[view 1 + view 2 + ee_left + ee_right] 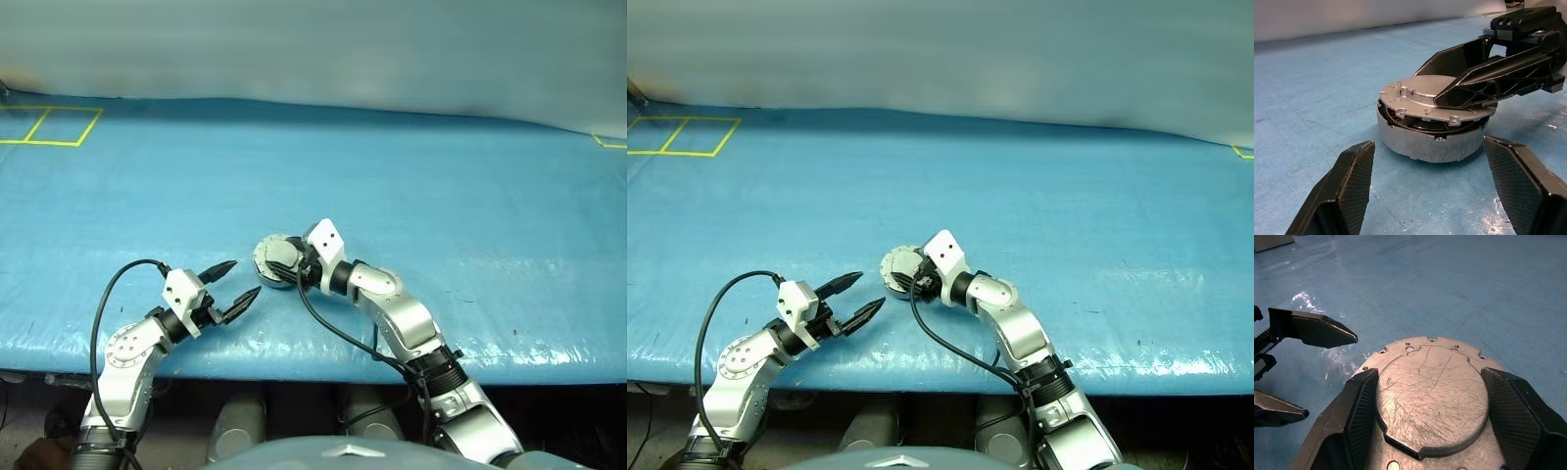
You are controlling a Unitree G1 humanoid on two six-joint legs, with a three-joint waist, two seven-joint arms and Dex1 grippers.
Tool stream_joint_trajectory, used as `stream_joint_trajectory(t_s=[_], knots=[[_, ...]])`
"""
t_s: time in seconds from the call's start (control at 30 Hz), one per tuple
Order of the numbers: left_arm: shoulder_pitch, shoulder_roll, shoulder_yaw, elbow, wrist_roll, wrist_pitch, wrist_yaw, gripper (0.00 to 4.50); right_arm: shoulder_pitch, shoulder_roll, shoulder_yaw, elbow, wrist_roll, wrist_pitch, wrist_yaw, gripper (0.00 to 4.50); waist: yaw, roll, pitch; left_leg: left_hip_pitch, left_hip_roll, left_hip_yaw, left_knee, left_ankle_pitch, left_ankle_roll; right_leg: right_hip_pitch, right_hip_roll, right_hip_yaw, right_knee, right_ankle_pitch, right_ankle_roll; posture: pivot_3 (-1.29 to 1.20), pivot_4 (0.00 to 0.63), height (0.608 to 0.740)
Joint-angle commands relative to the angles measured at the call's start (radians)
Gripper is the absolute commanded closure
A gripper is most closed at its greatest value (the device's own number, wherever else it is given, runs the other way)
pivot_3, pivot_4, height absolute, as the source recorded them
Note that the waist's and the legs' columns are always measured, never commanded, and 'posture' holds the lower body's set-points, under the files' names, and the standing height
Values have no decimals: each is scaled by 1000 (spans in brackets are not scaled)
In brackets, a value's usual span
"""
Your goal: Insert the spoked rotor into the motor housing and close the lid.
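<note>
The flat grey metal lid (1435, 98) sits nearly shut on the round silver motor housing (1427, 142), apparently tilted; right gripper (1430, 401) jaws spread over it, left gripper (238, 280), at seven o'clock, open and empty.

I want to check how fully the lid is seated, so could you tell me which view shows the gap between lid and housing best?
The left wrist view: the lid sits tilted over the motor housing, gap visible. The right wrist view shows its top; the eye views show it small.
</note>
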Motion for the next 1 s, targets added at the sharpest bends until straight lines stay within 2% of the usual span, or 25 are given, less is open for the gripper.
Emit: stream_joint_trajectory(t_s=[0.03, 0.63, 1.0], knots=[[1, 5, 15, -1, 4, -25, 6, 647, -16, 32, -31, -42, 36, 38, -16, 1481, 0, 0, 0, 0, 0, 0, 0, 0, 0, 0, 0, 0, 0, 0, 0, 0, 150, 740], [4, 4, 11, 1, 3, -30, 16, 647, -17, 6, 42, 36, -101, 3, -39, 1481, 0, 0, 0, 0, 0, 0, 0, 0, 0, 0, 0, 0, 0, 0, 0, 0, 150, 740], [3, -3, 15, -2, -6, -30, 22, 647, -16, -13, 40, 48, -102, 52, -11, 1481, 0, 0, -5, 2, 0, 0, 0, 0, 0, 2, 0, 0, 0, 0, 0, 0, 150, 740]])
